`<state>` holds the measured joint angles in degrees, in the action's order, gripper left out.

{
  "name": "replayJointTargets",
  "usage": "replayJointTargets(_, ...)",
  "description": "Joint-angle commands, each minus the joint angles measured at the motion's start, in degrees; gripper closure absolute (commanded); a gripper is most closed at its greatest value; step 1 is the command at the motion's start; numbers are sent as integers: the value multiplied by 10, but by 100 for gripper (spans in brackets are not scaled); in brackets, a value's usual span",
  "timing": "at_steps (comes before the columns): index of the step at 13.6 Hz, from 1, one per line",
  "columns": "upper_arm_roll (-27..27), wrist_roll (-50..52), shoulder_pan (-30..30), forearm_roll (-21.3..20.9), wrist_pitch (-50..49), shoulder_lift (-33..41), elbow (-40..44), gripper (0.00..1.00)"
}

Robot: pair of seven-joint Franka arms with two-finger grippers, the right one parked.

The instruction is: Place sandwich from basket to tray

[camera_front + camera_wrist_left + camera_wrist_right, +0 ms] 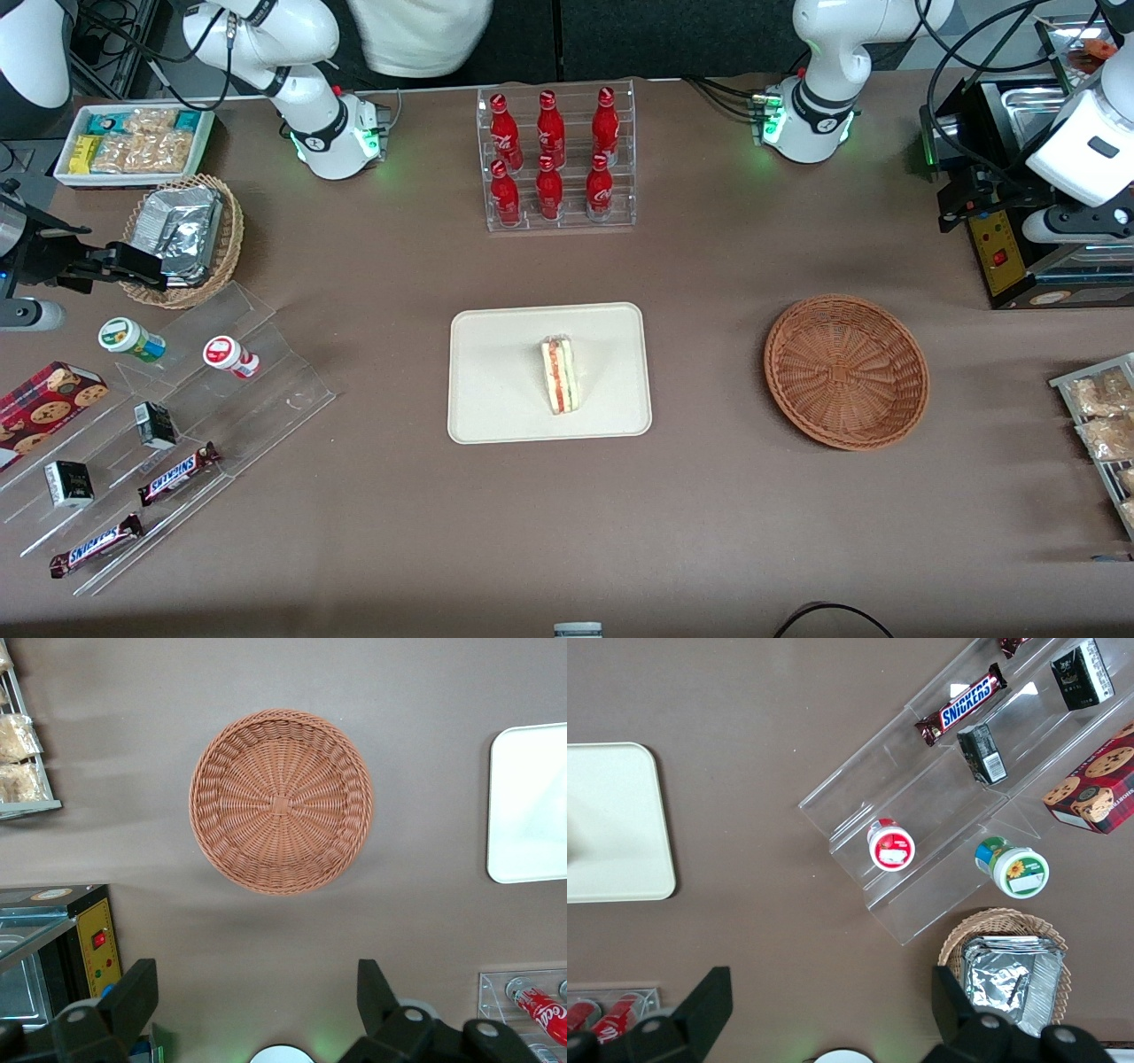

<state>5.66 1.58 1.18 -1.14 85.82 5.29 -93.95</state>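
Note:
The sandwich [560, 374], a white wedge with red, pale and green layers, stands on the cream tray [496, 372] near the table's middle. The round reddish-brown wicker basket [846, 370] is empty and sits beside the tray toward the working arm's end. My left gripper [961, 202] hovers high over the table, farther from the front camera than the basket. In the left wrist view the gripper [257, 1001] is open with nothing between its fingers [137, 997], and it looks down on the basket [280, 802] and one edge of the tray [532, 802].
A clear rack of red cola bottles [558, 159] stands farther back than the tray. A black appliance with a yellow panel [1010, 239] and a snack rack [1099, 416] are at the working arm's end. An acrylic stand with candy bars [159, 425] and a tan basket [182, 235] lie toward the parked arm's end.

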Motion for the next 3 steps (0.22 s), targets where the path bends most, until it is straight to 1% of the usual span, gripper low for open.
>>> replayJointTargets(1,4,-12,7,-4,-13,-5,19,1)
replayJointTargets(3,4,-12,7,-5,-13,-5,18,1)
